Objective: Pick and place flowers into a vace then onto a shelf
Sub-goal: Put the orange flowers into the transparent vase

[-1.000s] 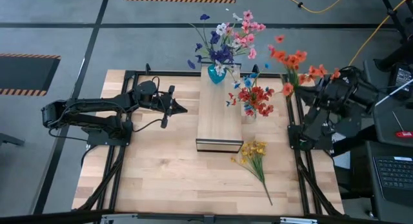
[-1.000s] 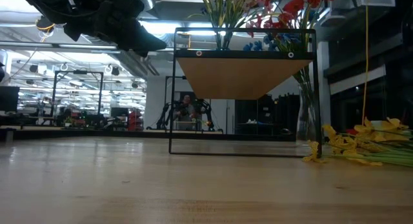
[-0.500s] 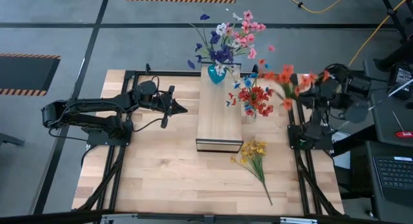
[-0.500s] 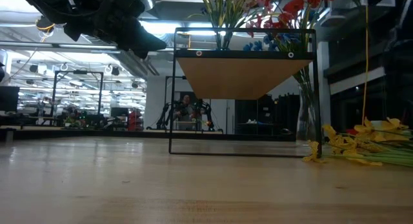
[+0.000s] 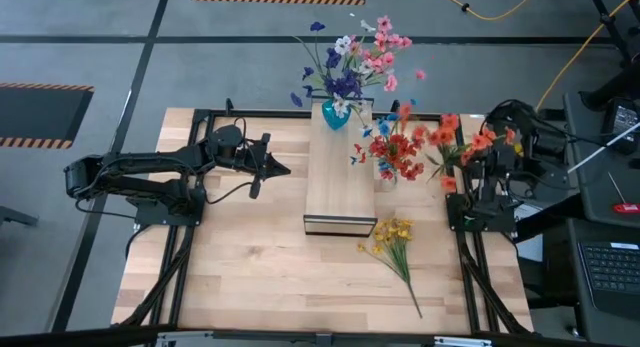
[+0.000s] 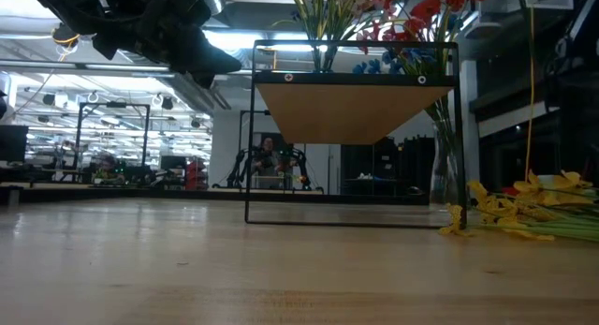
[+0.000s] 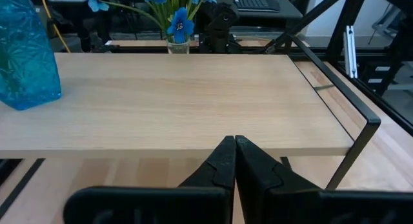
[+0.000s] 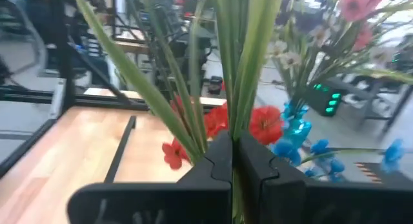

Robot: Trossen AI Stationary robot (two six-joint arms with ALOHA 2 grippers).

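My right gripper (image 5: 482, 157) is at the table's right edge, shut on an orange-bloomed flower sprig (image 5: 447, 137) that reaches toward the clear vase of red flowers (image 5: 390, 167). That vase stands on the table beside the shelf (image 5: 338, 182). A blue vase (image 5: 334, 114) with pink, blue and white flowers stands on the shelf's far end. A yellow sprig (image 5: 393, 237) lies flat on the tabletop near the shelf's near end. My left gripper (image 5: 282, 169) is shut and hovers left of the shelf, facing its top (image 7: 181, 101). My right gripper pinches the orange sprig's bundled green stems (image 8: 233, 124) between its two fingers, which lie across the stems. The sprig is lifted clear of the table, and its leaves and blooms spread out beyond the fingers toward the red flowers (image 8: 266, 124).
Black frame rails run along the table's left side (image 5: 185, 257) and right side (image 5: 478, 277). The shelf's thin black legs (image 6: 248, 138) stand mid-table, with the clear vase (image 6: 447, 175) and the yellow sprig (image 6: 524, 208) to their right. Open tabletop (image 5: 260, 267) lies near the front edge.
My right gripper has swung with the orange sprig from high over the far right corner down and toward the near edge and the table's left. The blooms now sit closer to the clear vase of red flowers. The left arm has kept still.
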